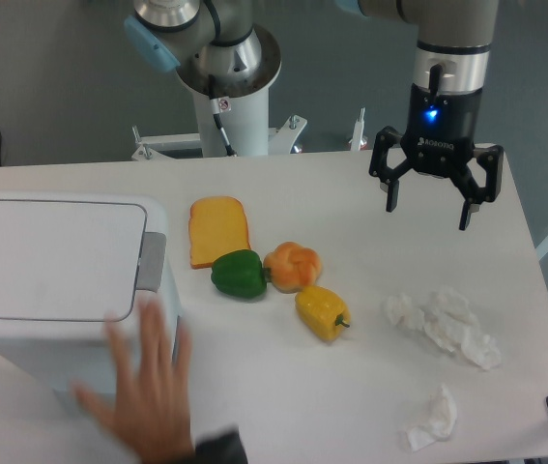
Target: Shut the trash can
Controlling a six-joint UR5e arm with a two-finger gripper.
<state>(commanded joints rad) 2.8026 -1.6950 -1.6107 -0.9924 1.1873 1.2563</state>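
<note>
The trash can (66, 290) stands on the white surface (351, 387) at about 9 o'clock in the view, against the left edge, with its flat white lid (53, 259) lying down flush on the body and the grey push tab (151, 261) on its right-hand rim. The gripper (433, 205) hangs at about 2 o'clock, well apart from the trash can and above the far right part of the surface; its jaws are spread wide and released, holding nothing, fingers pointing down, with a blue light lit on the wrist above them. From the jaws, the trash can lies toward 8 o'clock, across the whole group of food items. Between the two lie a slice of toast (218, 230), a green pepper (239, 274), a bread roll (293, 266) touching the green pepper, and a yellow pepper (322, 312) just beside the roll. Crumpled white paper (445, 324) lies below the jaws at about 4 o'clock, with a second scrap (432, 418) nearer the front edge. A blurred human hand (148, 391) reaches in at about 7 o'clock, fingers spread, in front of the trash can's lower right corner; whether it touches the can cannot be determined.
</note>
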